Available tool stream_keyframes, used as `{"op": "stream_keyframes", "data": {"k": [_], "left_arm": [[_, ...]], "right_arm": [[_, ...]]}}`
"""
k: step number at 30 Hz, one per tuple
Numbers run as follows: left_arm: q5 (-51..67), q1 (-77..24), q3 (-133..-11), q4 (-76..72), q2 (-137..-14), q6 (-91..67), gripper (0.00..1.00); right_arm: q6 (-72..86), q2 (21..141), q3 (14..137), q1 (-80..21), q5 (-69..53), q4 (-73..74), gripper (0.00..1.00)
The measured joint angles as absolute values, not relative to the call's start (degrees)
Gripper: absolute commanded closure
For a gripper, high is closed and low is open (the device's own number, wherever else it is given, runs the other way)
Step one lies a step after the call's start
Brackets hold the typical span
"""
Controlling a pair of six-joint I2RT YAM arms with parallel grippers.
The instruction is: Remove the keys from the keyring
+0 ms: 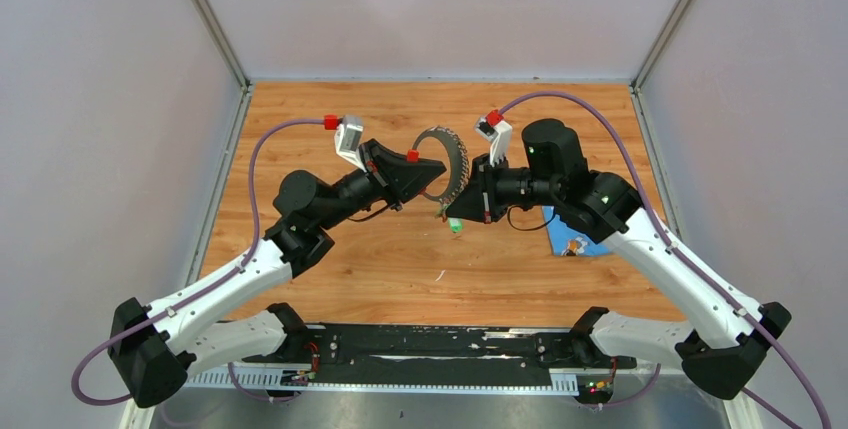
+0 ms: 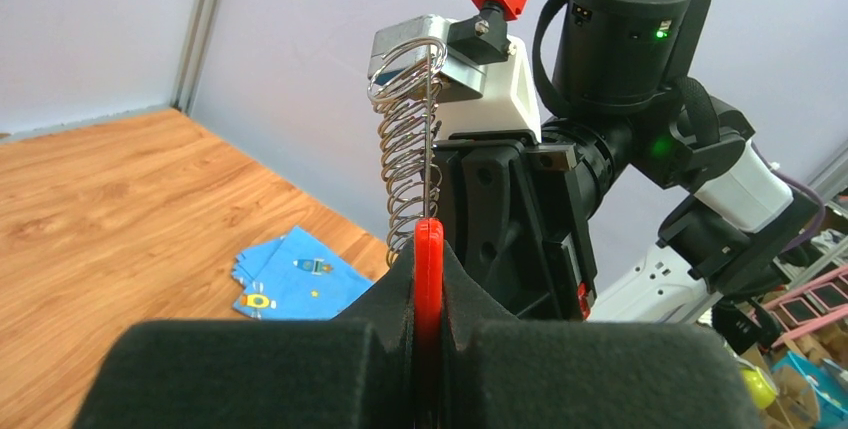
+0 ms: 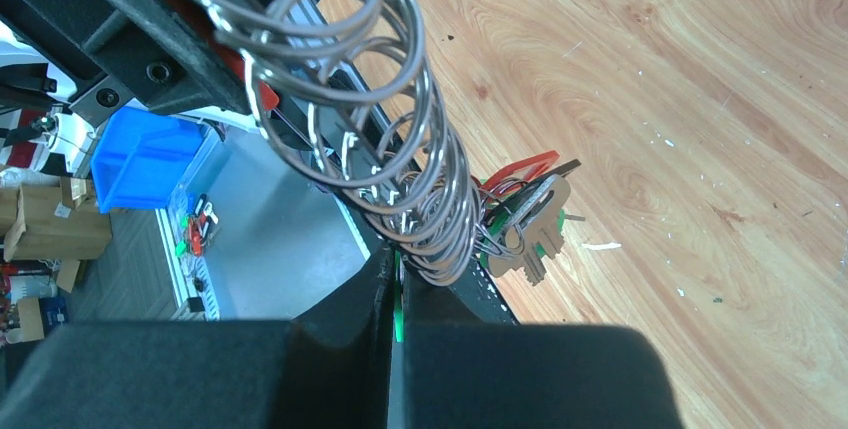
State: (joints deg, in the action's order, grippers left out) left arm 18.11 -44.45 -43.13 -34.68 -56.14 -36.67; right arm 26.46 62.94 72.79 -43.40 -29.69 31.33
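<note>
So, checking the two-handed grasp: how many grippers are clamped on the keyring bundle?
2. The left gripper pinches the red part of the keyring; the right gripper is shut on a green piece among its rings, probably a key cap.

Meeting above the middle of the wooden bench (image 1: 400,269): left hand (image 1: 432,167) pinching the keyring (image 1: 455,157) from 9 o'clock, right hand (image 1: 462,207) closed at its 5 o'clock rim, green-tipped keys (image 1: 455,226) at the tips. Toward 4 o'clock, blue cloth (image 1: 578,242) lying partly under the right arm.
</note>
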Motion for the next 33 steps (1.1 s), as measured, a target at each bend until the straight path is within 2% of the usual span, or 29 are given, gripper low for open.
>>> {"op": "stream_keyframes", "data": {"k": [33], "left_arm": [[17.7, -44.4, -42.6, -35.9, -56.0, -43.9, 1.00]], "right_arm": [[27.4, 61.0, 70.3, -43.4, -29.2, 29.6, 0.99]]}}
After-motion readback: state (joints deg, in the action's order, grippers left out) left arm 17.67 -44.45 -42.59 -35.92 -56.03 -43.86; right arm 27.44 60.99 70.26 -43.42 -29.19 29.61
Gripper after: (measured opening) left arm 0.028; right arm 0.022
